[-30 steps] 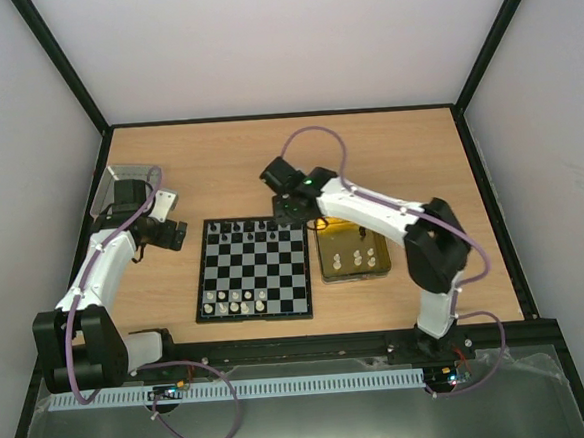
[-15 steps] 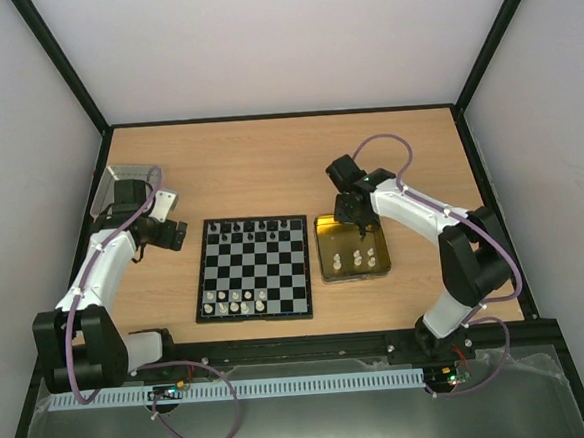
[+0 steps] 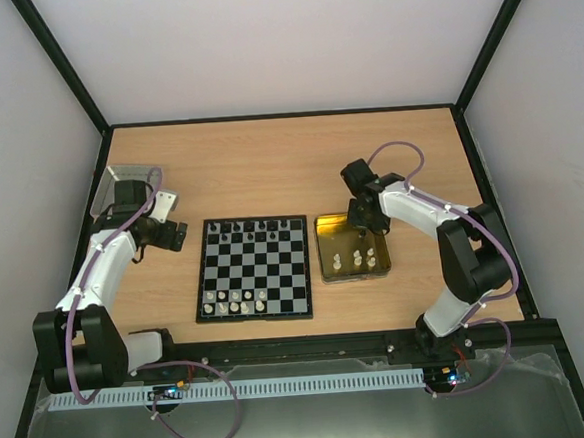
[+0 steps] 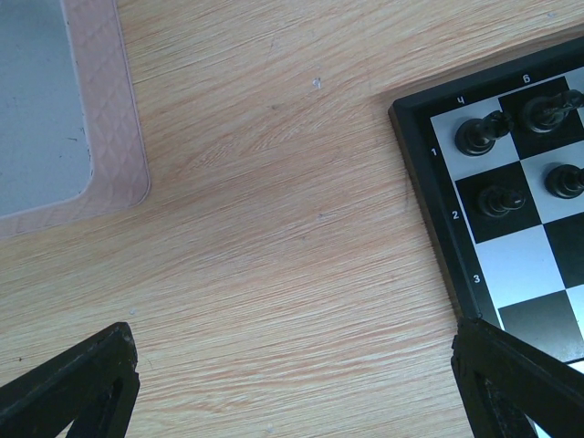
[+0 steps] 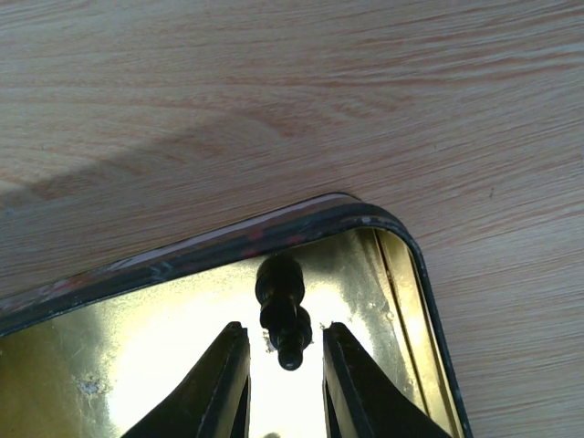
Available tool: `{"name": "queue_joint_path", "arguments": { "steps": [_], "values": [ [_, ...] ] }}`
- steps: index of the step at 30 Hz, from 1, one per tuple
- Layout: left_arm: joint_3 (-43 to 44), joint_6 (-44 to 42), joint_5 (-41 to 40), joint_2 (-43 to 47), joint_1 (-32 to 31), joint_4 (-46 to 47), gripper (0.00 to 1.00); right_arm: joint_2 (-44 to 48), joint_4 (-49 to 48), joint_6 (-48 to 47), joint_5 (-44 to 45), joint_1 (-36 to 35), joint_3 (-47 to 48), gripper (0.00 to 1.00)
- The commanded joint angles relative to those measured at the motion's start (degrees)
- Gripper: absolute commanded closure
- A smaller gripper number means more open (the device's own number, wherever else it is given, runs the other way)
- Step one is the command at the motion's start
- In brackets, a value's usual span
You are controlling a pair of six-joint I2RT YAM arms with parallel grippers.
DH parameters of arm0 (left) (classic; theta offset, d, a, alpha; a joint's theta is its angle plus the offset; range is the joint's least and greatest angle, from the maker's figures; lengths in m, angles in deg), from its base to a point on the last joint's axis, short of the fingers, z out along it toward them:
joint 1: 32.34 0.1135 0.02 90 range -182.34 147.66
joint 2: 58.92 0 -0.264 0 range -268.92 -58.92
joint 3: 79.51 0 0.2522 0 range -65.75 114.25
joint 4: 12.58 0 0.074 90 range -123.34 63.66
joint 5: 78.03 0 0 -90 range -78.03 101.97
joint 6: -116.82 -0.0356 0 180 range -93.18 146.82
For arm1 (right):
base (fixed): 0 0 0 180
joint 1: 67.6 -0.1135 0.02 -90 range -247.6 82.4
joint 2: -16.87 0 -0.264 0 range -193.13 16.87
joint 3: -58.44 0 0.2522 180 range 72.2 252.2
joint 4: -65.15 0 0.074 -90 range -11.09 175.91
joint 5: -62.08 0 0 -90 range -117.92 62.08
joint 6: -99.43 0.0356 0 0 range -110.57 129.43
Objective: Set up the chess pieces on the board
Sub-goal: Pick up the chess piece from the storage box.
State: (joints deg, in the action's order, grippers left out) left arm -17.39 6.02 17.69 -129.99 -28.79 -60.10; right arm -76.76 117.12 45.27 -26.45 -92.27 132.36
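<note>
The right gripper (image 5: pixel 284 339) hangs over the far side of the gold tray (image 5: pixel 182 260), just right of the board (image 3: pixel 265 266). Its target is a single black chess piece (image 5: pixel 279 290) tucked into a corner of the tray close to the rim.

In the right wrist view the piece's long axis runs from that corner towards the gripper, and its narrow end pokes into the gap between the two fingers (image 5: pixel 224 383). A sliver of gold shows on each side, so the gripper looks released, narrowed around the piece but not yet pinching it. A short descent and a squeeze should probably take it.

I cannot tell whether the piece stands upright or lies on its side. From overhead it shows just below the gripper.

A few white pieces (image 3: pixel 356 260) wait nearer in the tray. Black pieces fill part of the board's far rows and white ones part of its near rows.

The left gripper (image 4: pixel 292 365) is spread wide and empty over the bare bench, between the board's left edge and a grey lid (image 4: pixel 41 100). It is much farther from the tray.
</note>
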Motion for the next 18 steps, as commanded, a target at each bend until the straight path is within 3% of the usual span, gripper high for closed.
{"name": "queue_joint_path", "arguments": {
  "steps": [1, 12, 18],
  "values": [
    [-0.63, -0.01, 0.52, 0.48, 0.14, -0.38, 0.06, -0.81, -2.09, -0.86, 0.37, 0.57, -0.74, 0.78],
    [-0.68, -0.12, 0.17, 0.41, 0.14, -0.45, 0.06, -3.53, -5.13, -0.32, -0.12, 1.26, -1.18, 0.80],
    [-0.70, -0.34, 0.02, 0.18, 0.14, -0.27, 0.06, -4.30, -5.51, -0.24, -0.15, 1.62, -1.02, 0.87]
  ]
}}
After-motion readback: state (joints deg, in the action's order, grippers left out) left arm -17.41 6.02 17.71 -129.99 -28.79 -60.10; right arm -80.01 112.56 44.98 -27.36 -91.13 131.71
